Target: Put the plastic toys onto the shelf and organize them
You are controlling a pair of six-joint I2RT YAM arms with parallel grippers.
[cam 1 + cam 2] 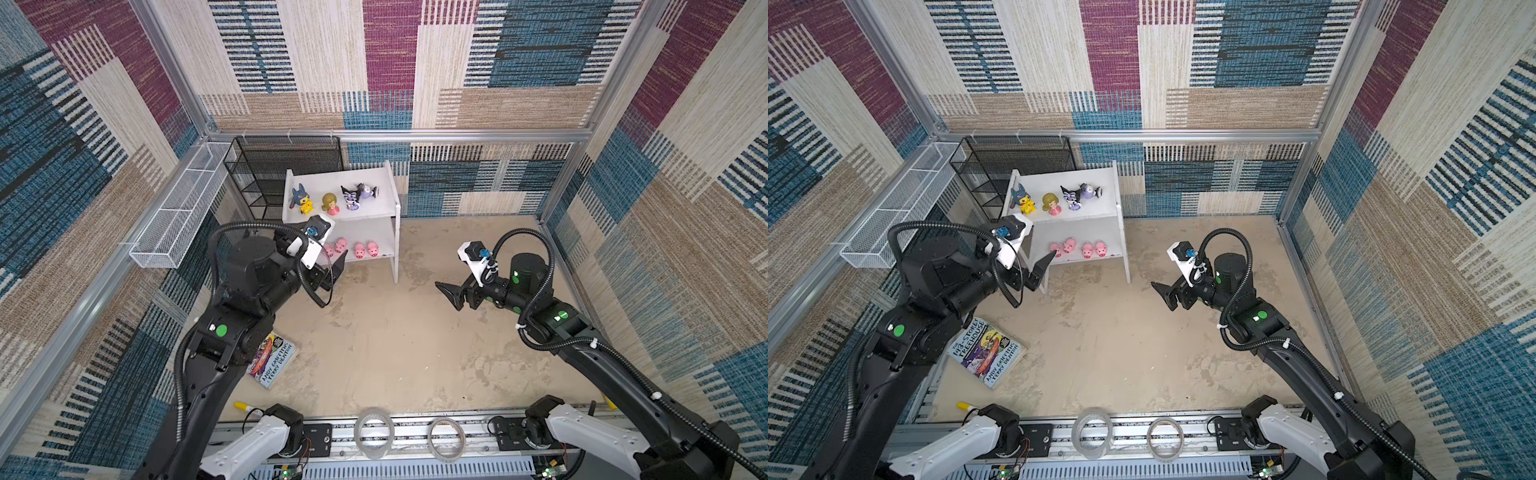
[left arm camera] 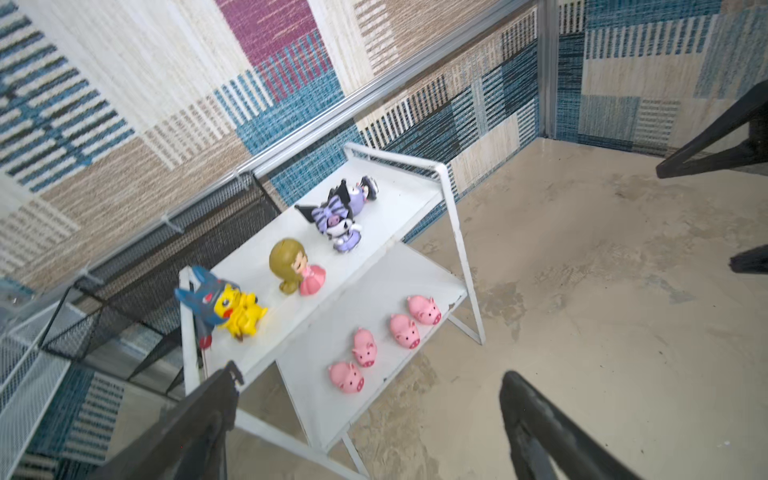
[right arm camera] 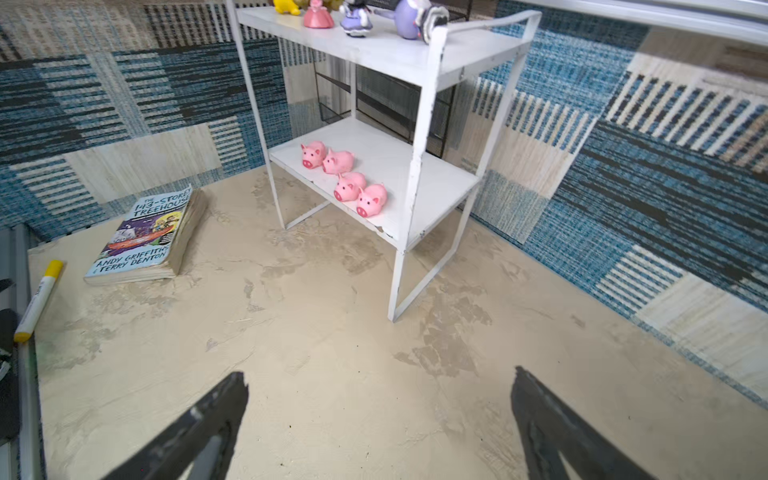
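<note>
- Shelf at the back of the table, left of middle, just in front of a black rack.
- On its top tier, in a row from left to right: yellow figure with blue hood, doll, 2 black-and-purple figures close together, the right one apparently tipped on its side.
- On its lower tier: 4 pigs in 2 close pairs near the front edge, snouts outward.
- Left gripper just in front of the shelf's near-left leg, jaws spread wide, holding nothing.
- Right gripper above bare table, well apart from the shelf on its right side, aimed toward it, jaws spread wide, holding nothing.
- Book flat on the table, near-left; marker at the near edge close by.
- Wire basket along the left wall.
</note>
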